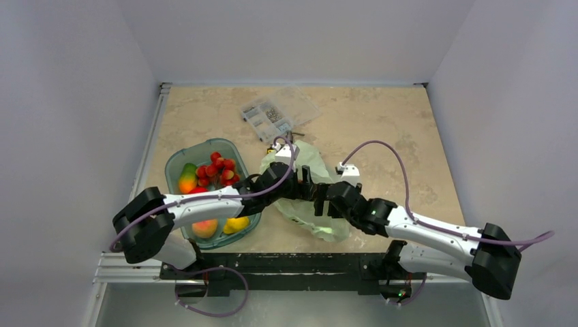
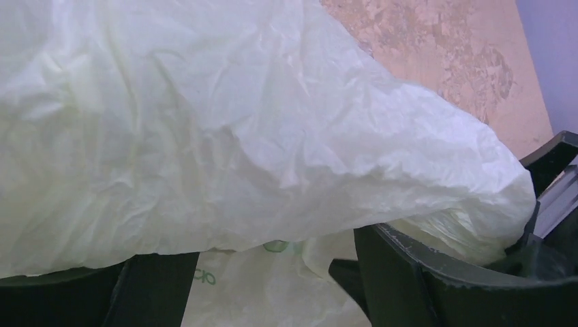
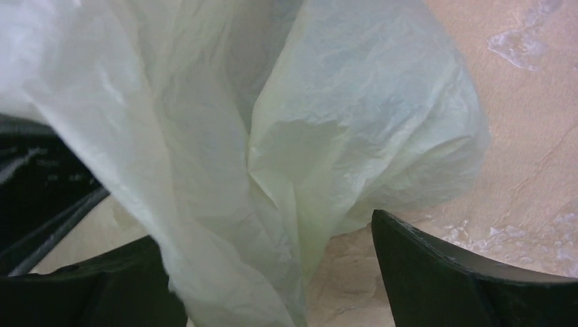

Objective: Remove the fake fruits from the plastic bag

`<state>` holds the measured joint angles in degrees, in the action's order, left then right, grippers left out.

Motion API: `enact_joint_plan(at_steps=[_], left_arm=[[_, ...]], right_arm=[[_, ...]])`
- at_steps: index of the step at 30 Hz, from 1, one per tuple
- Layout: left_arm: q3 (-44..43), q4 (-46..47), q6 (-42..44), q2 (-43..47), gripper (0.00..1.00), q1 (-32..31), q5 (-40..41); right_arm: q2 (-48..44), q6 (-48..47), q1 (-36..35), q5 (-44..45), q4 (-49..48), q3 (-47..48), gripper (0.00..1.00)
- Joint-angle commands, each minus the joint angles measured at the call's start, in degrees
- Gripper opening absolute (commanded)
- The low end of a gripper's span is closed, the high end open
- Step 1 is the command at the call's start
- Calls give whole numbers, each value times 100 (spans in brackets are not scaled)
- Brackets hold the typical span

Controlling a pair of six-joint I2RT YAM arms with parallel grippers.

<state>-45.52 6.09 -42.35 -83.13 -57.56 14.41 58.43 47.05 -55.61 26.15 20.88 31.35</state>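
Observation:
The pale green plastic bag (image 1: 308, 211) lies crumpled at the middle of the table, between my two grippers. My left gripper (image 1: 304, 178) is at the bag's left side. In the left wrist view the bag (image 2: 225, 136) drapes over my left gripper (image 2: 272, 266), whose jaws stand wide apart with film between them. My right gripper (image 1: 320, 201) is at the bag's right side. In the right wrist view a fold of the bag (image 3: 272, 150) hangs between the spread jaws of my right gripper (image 3: 269, 245). The fake fruits are in plain view; none shows through the bag.
A teal oval tray (image 1: 174, 161) at the left holds a red strawberry cluster (image 1: 218, 167), a peach (image 1: 204, 227) and other fruit. A clear compartment box (image 1: 278, 112) of small parts lies at the back. Walls close in on three sides.

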Motion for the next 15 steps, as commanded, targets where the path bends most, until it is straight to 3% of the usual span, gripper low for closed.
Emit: enact_joint_plan(at_steps=[1, 5, 7, 10, 15], left_arm=[[-102, 107, 77, 54, 79, 269, -302], [-128, 446, -132, -282, 82, 753, -1465], [-305, 537, -154, -581, 85, 990, -1949], [-415, 856, -26, -853, 85, 1104, -2018], [-604, 602, 239, -859, 78, 1100, -2207]], right_arm=[[15, -269, -165, -326, -357, -65, 91], [409, 449, -885, 259, -10, -144, 92], [653, 883, -1203, 590, 196, -73, 79], [944, 1645, -1554, 1208, 666, 127, 55], [713, 1715, -1558, 986, 460, -3, 50]])
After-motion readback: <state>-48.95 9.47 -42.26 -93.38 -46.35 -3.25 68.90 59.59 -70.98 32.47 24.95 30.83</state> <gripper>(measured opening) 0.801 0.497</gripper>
